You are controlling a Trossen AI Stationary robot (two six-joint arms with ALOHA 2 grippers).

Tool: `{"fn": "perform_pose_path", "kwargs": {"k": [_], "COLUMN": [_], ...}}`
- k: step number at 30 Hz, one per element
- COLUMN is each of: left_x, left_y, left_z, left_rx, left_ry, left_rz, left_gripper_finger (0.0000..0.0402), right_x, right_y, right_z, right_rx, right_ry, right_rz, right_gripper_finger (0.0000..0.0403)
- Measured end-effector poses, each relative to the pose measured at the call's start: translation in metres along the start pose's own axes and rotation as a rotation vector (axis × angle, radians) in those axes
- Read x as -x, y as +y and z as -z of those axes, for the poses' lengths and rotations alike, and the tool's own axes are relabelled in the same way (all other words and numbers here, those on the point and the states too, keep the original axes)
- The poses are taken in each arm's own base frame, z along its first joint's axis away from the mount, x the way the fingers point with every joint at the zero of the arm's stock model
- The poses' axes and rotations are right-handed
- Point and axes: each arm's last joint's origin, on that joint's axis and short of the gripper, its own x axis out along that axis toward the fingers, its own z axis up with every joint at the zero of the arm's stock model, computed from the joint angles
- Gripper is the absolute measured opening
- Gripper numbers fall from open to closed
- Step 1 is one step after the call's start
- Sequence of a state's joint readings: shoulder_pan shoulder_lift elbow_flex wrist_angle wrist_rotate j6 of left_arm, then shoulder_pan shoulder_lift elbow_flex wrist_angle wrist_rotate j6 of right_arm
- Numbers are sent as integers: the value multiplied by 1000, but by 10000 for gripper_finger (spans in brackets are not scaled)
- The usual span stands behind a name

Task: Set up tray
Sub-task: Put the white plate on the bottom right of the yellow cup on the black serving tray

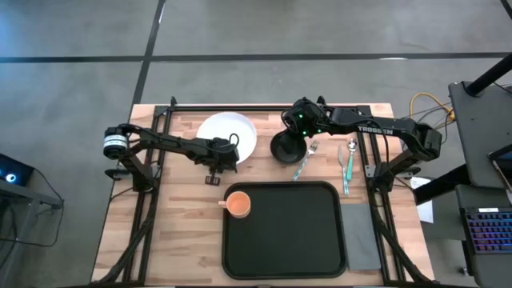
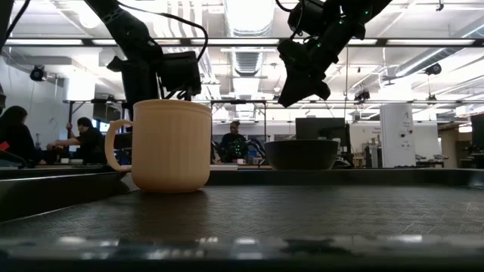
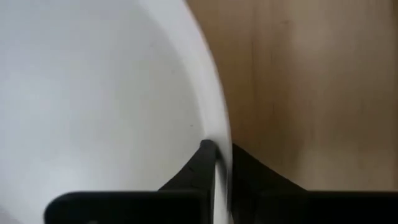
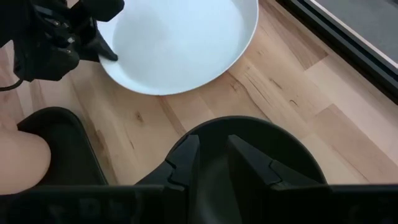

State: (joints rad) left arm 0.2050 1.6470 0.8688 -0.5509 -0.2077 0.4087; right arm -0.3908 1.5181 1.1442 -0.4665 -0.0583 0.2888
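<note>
A fork point(image 1: 304, 160), a knife, a spoon point(image 1: 347, 164) and a grey napkin point(image 1: 361, 232) lie on the wooden table point(image 1: 184, 224) right of the flat black tray point(image 1: 296, 240), which carries a ribbed orange mug point(image 1: 238, 205). The left gripper point(image 3: 217, 163) pinches the white plate's point(image 1: 220, 132) rim. The right gripper point(image 4: 214, 155) hangs slightly parted over the black bowl point(image 1: 286, 148).

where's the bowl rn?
High view: the bowl sits on the table behind the tray, between plate and fork, under the right pincer.
</note>
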Motion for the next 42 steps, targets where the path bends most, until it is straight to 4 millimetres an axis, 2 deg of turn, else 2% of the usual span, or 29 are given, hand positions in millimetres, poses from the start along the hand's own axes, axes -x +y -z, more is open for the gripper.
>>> {"fn": "perform_pose_path", "kwargs": {"k": [6, 9, 17, 23, 26, 33, 39, 42], "left_x": [2, 12, 77, 131, 151, 190, 233, 245], "left_y": [1, 5, 32, 52, 58, 61, 37, 18], "left_z": [0, -4, -31, -52, -55, -57, -73, -89], "left_rx": [39, 75, 169, 189, 167, 32, -90, -155], "left_ry": [9, 6, -145, -242, -259, -263, -388, -434], "left_rz": [-36, -33, -77, -116, -130, -144, -118, -94], "left_gripper_finger": [1, 1, 1, 1, 1, 0, 0, 0], "right_x": [0, 0, 1, 13, 28, 87, 133, 150], "right_y": [0, 0, -3, -8, -12, -26, -29, -28], "right_z": [0, 0, -1, -6, -9, -9, 3, 9], "right_rx": [-30, -48, -111, -124, -106, -100, -116, -118], "right_ry": [0, 0, -4, -47, -83, -197, -288, -316], "right_rz": [0, 0, 2, 4, 8, 52, 147, 157], "right_gripper_finger": [73, 73, 73, 73, 73, 73, 73, 73]}}
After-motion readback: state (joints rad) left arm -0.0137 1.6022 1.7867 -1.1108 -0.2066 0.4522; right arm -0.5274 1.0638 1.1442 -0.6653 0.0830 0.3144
